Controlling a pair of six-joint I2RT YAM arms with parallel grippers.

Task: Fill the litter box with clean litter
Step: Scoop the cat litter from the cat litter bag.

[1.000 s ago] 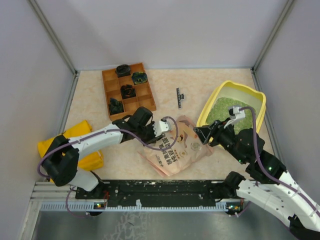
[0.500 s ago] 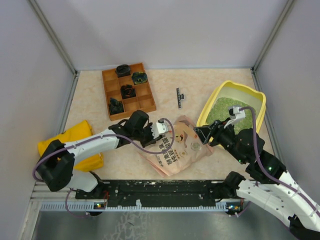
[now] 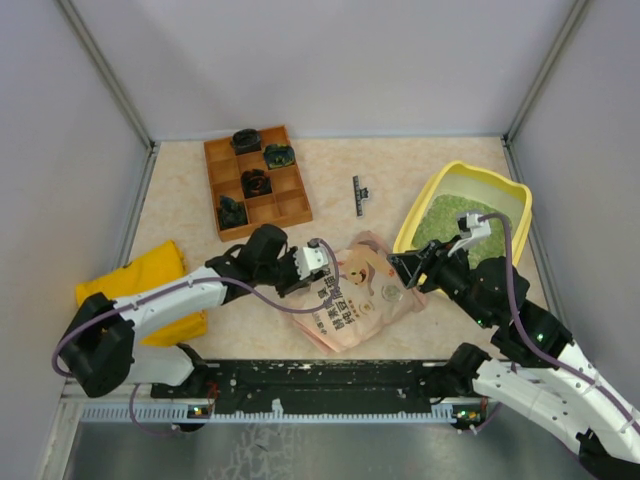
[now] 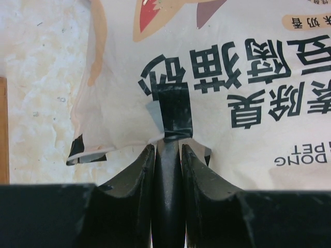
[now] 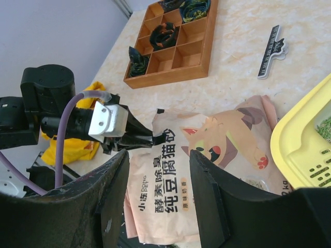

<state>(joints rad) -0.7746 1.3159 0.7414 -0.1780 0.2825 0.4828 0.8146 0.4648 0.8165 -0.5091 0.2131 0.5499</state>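
Note:
The yellow litter box (image 3: pixel 507 186) stands at the right, its near-left corner raised, with green clean litter (image 3: pixel 450 215) inside. Its rim (image 5: pixel 295 147) and a bit of the litter (image 5: pixel 325 126) show in the right wrist view. A pink printed pouch (image 3: pixel 355 295) lies flat in front of the middle. My left gripper (image 3: pixel 330 268) is shut on a dark rod-like tool, its black tip (image 4: pixel 173 111) at the pouch's left edge; the fingers (image 4: pixel 137 170) pinch it. My right gripper (image 3: pixel 405 270) hangs open above the pouch's right end, beside the box's corner, nothing between its fingers (image 5: pixel 116 175).
A brown wooden compartment tray (image 3: pixel 290 208) with several dark items sits at the back left. A black clip (image 3: pixel 360 194) lies between it and the box. A yellow cloth bag (image 3: pixel 150 290) lies at the near left, under my left arm. Walls close three sides.
My left arm has drawn a little to the left and nearer, still holding the dark tool at the pouch's edge. The right arm and litter box have not moved.

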